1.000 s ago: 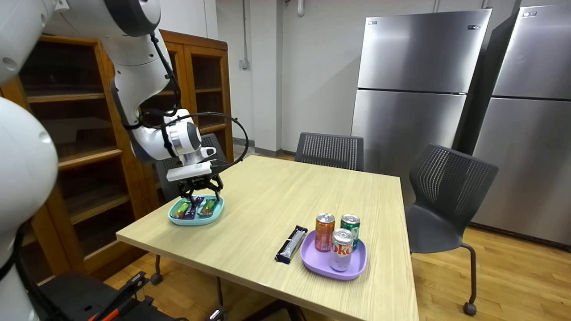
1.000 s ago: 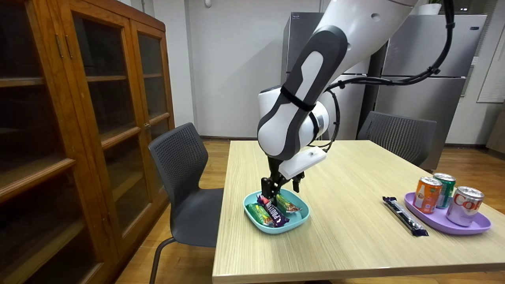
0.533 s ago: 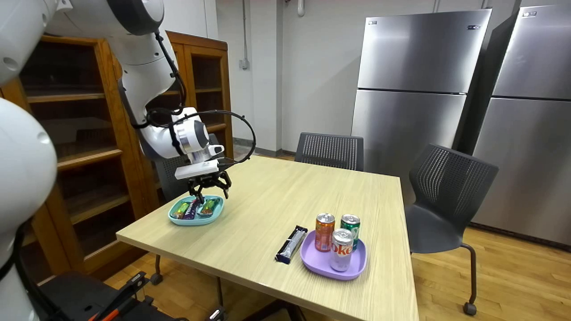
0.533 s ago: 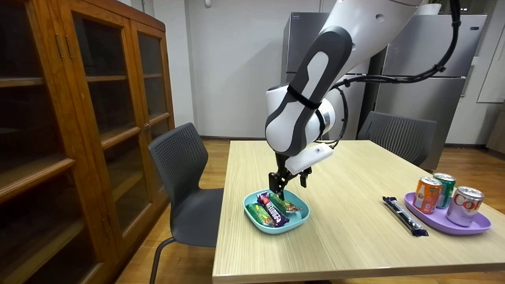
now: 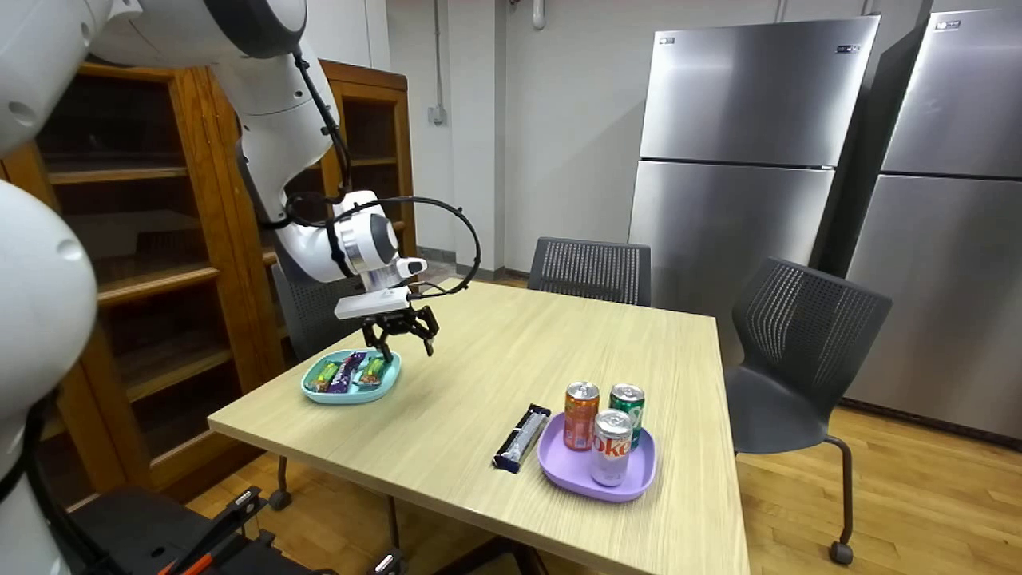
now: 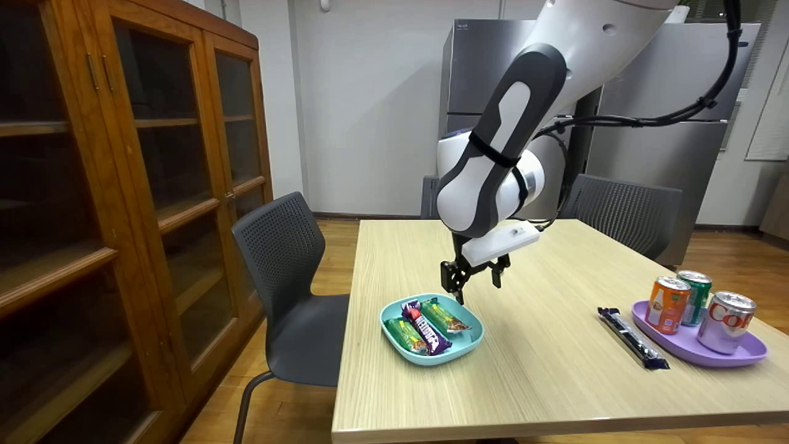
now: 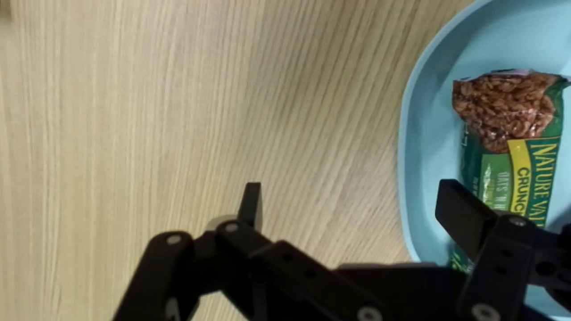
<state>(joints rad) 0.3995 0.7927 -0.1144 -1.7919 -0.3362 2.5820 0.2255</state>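
Observation:
My gripper (image 5: 409, 354) stands open, its fingers wide apart with nothing between them. It hovers above the table at the edge of a light blue tray (image 5: 351, 399). In the wrist view one finger (image 7: 461, 214) overlaps the tray and a green granola bar (image 7: 508, 107), while the opposite finger (image 7: 250, 205) is over bare wood. Inside the tray lie a purple-wrapped bar (image 6: 426, 330) and two green bars, one (image 6: 444, 316) nearer the gripper and another (image 6: 404, 336) on the far side. No contact between fingers and bars is visible.
Farther along the table (image 5: 479, 351), a dark-wrapped bar (image 5: 521, 439) lies beside a purple tray (image 5: 563, 473). That tray bears an orange can (image 5: 581, 415), a green can (image 5: 631, 399) and a Diet Coke can (image 5: 612, 455). Chairs (image 6: 283, 259) surround the table; a wooden cabinet (image 6: 185, 203) stands behind.
My gripper has moved rightward in both exterior views, from over the bars to the tray's edge, rising slightly. Its jaws stay apart. The bars and both trays have stayed in place.

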